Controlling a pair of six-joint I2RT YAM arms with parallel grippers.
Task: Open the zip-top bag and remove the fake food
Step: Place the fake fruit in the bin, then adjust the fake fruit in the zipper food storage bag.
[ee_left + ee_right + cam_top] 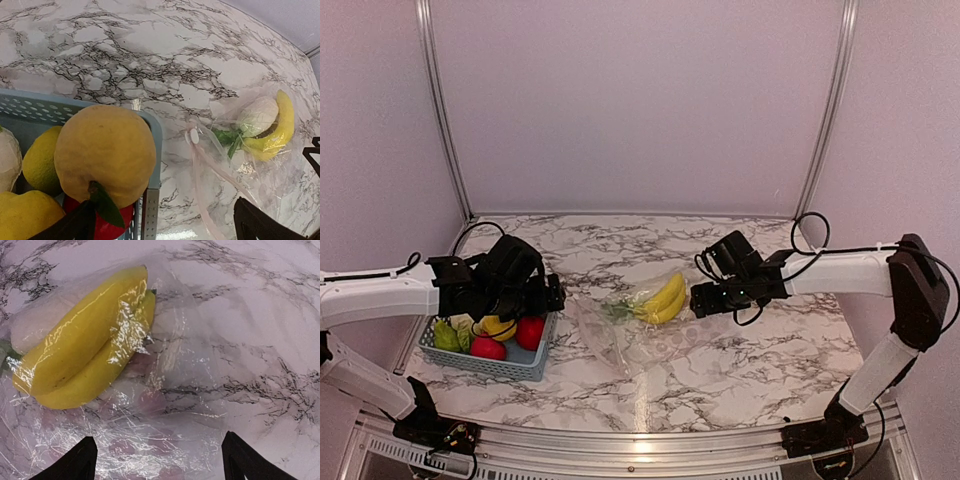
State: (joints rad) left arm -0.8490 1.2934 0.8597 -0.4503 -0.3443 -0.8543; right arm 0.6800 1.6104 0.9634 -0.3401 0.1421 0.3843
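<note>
The marble table [740,380] bears the clear bag [620,345], lying flat at its middle, just right of the blue basket [520,365] of toy fruit [530,333]. Inside the bag the bananas [665,300] lie slantwise, from near-left to far-right, toward the right gripper [698,298], whose fingers are spread wide over the bag. The left gripper [552,297] gapes empty above the basket.

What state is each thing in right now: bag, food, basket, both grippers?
Bag: flat on the table; open or zipped, cannot tell.
Bananas: inside the bag.
White vegetable: inside the bag, beside the bananas.
Basket: upright, holding fruit.
Left gripper: open, empty, above the basket.
Right gripper: open, empty, over the bag.
</note>
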